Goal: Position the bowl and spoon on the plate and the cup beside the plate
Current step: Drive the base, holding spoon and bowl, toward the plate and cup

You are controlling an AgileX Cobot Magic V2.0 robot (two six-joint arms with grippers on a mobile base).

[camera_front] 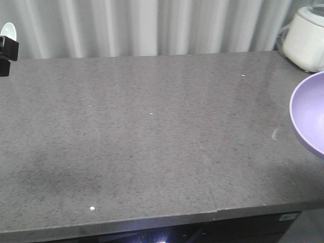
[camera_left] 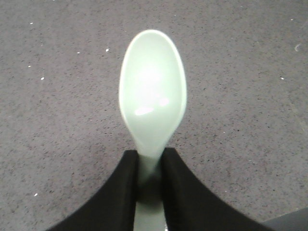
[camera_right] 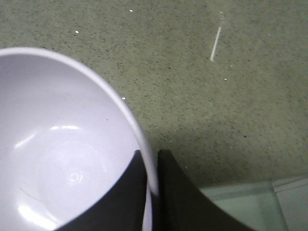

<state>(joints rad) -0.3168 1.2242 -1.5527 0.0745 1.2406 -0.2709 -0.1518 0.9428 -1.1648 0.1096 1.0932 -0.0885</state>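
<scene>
In the left wrist view, my left gripper [camera_left: 151, 152] is shut on the handle of the pale mint-green spoon [camera_left: 153, 91]. The spoon's oval head points away over the grey countertop. In the front view that gripper [camera_front: 7, 49] shows at the far left edge, with the spoon head [camera_front: 9, 30] above it. My right gripper [camera_right: 150, 154] is shut on the rim of the lavender bowl [camera_right: 62, 144], one finger inside and one outside. The bowl [camera_front: 310, 114] is held above the counter at the right edge of the front view, where the right gripper itself is out of frame. The plate and the cup are out of view.
A grey speckled countertop [camera_front: 152, 131] fills the front view, with its front edge [camera_front: 152, 220] near the bottom. A white rice cooker [camera_front: 306, 38] stands at the back right corner. Pale curtains hang behind the counter.
</scene>
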